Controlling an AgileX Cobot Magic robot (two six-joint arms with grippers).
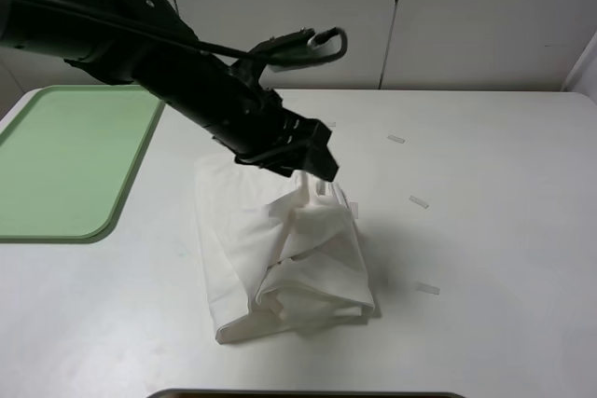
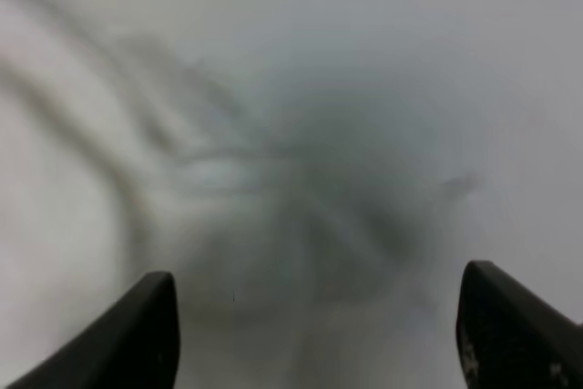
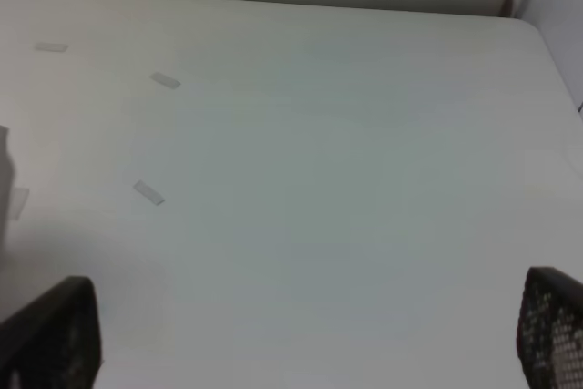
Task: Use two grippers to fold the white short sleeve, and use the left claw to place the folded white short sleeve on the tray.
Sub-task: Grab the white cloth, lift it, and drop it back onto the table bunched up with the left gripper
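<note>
left gripper [image 1: 312, 160]: over the shirt's far edge, jaws spread, nothing between them
right gripper [image 3: 310, 334]: jaws wide apart, empty, over bare table [image 3: 364, 179]
shirt [image 1: 280, 249]: folded, rumpled bundle mid-table, right of the tray
tray [image 1: 65, 160]: table's left edge, apart from shirt
tape strips [image 1: 418, 201]: right of shirt

A white table [image 1: 504, 230] carries everything; the pale green tray [image 1: 65, 160] lies flat near its left edge; the folded, wrinkled white short sleeve [image 1: 280, 258] lies in the middle; several small white tape strips [image 1: 418, 201] lie right of the shirt.
</note>
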